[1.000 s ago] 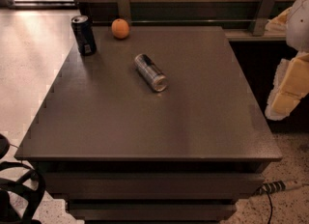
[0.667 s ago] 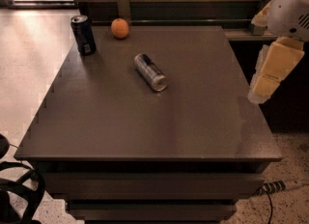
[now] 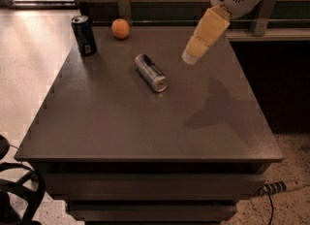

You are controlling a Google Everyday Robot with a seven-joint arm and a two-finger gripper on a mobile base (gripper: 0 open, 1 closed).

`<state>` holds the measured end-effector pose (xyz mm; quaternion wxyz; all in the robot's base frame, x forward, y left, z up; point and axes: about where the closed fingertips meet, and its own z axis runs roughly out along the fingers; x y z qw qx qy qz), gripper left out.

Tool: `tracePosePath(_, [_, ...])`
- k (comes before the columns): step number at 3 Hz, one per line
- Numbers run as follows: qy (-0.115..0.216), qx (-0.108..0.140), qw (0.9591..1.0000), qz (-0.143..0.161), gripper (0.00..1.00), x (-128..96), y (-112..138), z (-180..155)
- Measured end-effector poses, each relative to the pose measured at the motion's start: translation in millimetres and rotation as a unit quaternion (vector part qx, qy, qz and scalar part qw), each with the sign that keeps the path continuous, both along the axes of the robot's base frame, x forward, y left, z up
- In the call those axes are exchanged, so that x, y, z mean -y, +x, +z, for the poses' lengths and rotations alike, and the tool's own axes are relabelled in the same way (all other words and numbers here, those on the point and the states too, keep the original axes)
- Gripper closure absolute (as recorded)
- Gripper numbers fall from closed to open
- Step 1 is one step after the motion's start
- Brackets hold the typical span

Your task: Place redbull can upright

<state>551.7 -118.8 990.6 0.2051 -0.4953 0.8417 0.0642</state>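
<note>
The redbull can (image 3: 151, 72), slim and silver with dark panels, lies on its side near the middle of the dark table (image 3: 145, 127), its shiny end facing front right. My gripper (image 3: 191, 56), with tan fingers hanging from a white arm at the upper right, hovers above the table a little right of the can and apart from it. It holds nothing.
A wider dark blue soda can (image 3: 84, 35) stands upright at the table's far left corner. An orange (image 3: 120, 28) sits beside it at the back edge. A rail and wall run behind the table. The table drops off at left and front.
The arm has swung in from the right edge to the left and over the table, toward the lying can. The cans and the orange have not moved.
</note>
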Motion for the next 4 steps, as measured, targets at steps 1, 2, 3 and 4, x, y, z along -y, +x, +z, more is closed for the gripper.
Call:
tracePosePath(1, [0.012, -0.020, 0.9979, -0.060, 0.00, -24.0, 33.2, -11.4])
tracePosePath(2, [0.020, -0.052, 0.9897, -0.132, 0.00, -46.5, 70.4, -28.7])
tracePosePath(3, [0.020, -0.047, 0.9907, -0.126, 0.00, -45.3, 68.1, -27.7])
tracePosePath(4, [0.018, -0.046, 0.9911, -0.124, 0.00, -45.3, 67.7, -27.9])
